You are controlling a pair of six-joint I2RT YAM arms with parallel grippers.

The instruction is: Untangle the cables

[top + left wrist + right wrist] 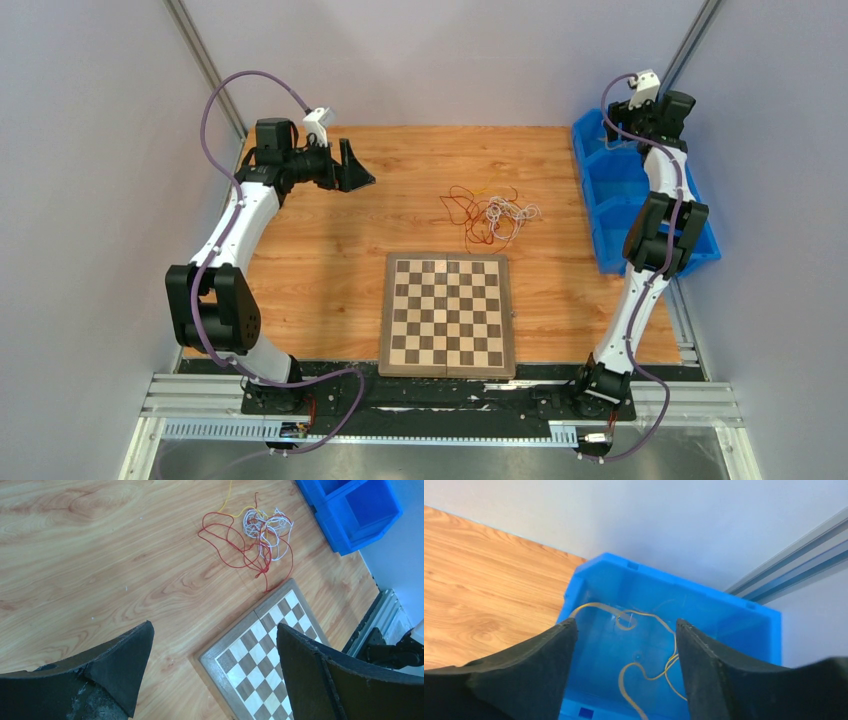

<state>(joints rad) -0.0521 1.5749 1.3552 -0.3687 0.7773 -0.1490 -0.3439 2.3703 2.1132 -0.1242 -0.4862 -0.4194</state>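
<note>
The cables (488,213) lie in a small tangle of thin red, white and yellow wires on the wooden table, just beyond the chessboard (447,313). They also show in the left wrist view (252,535). My left gripper (362,170) is open and empty, at the back left, well apart from the tangle; in its own view (215,652) it hangs over the table and the board's corner. My right gripper (626,645) is open and empty above a blue bin (744,625). A loose yellow wire (651,665) lies on that bin's floor.
A row of blue bins (640,195) stands along the table's right edge, against the wall. The chessboard lies flat at the near middle. Grey walls close in the back and both sides.
</note>
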